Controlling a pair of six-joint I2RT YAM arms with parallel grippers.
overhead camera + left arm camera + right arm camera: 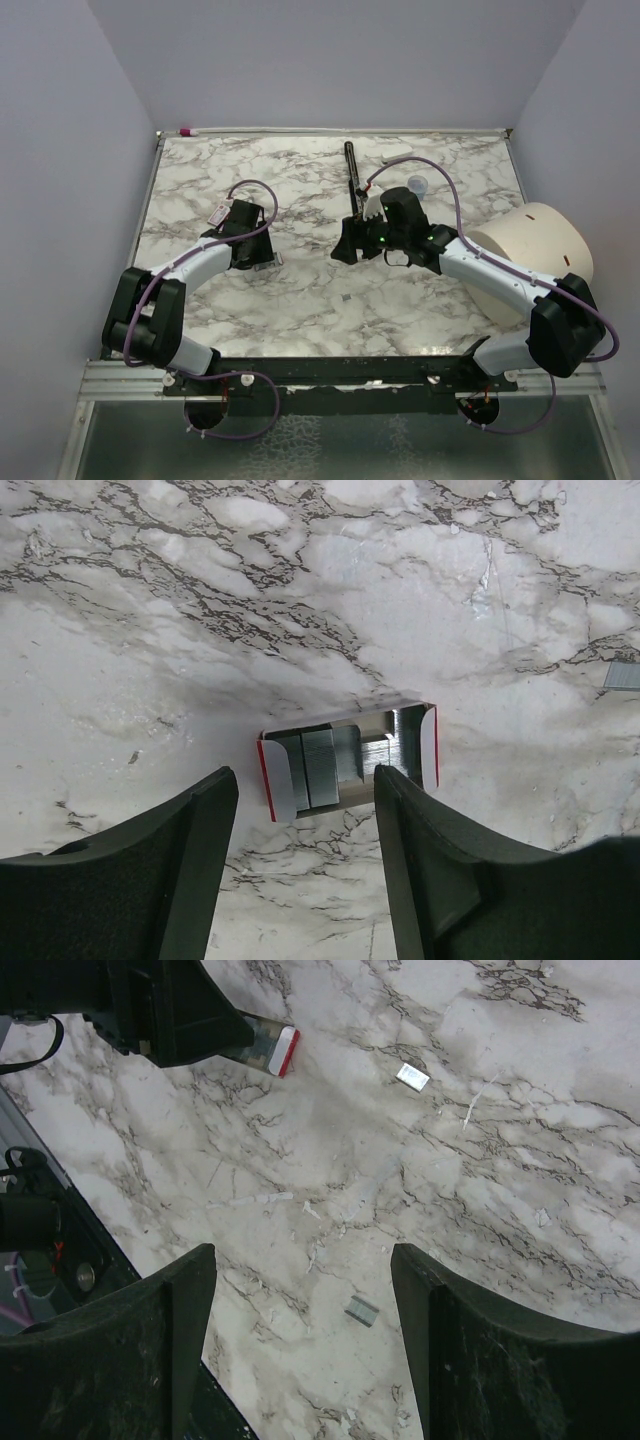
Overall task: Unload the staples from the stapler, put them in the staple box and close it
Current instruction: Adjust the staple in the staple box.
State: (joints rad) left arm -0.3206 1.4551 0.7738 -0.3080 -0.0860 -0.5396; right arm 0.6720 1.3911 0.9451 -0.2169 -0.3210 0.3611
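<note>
The staple box lies on the marble, a small red-and-white body with grey staple strips inside. My left gripper (305, 780) hovers over it, open; the box's near edge sits at the fingertips and nothing is clamped between the fingers. From the right wrist its red-and-white end (281, 1050) pokes out from under the left gripper. Loose staples lie on the marble: one short strip (362, 1310) under my open right gripper (302, 1255), another strip (412, 1077) farther off. From above, the left gripper (262, 256) and right gripper (343, 250) face each other mid-table.
A long thin black bar (352, 175) and a small white block (397, 152) lie at the back. A large beige cylinder (530, 258) stands at the right edge beside the right arm. Another staple strip (622, 675) lies right of the staple box.
</note>
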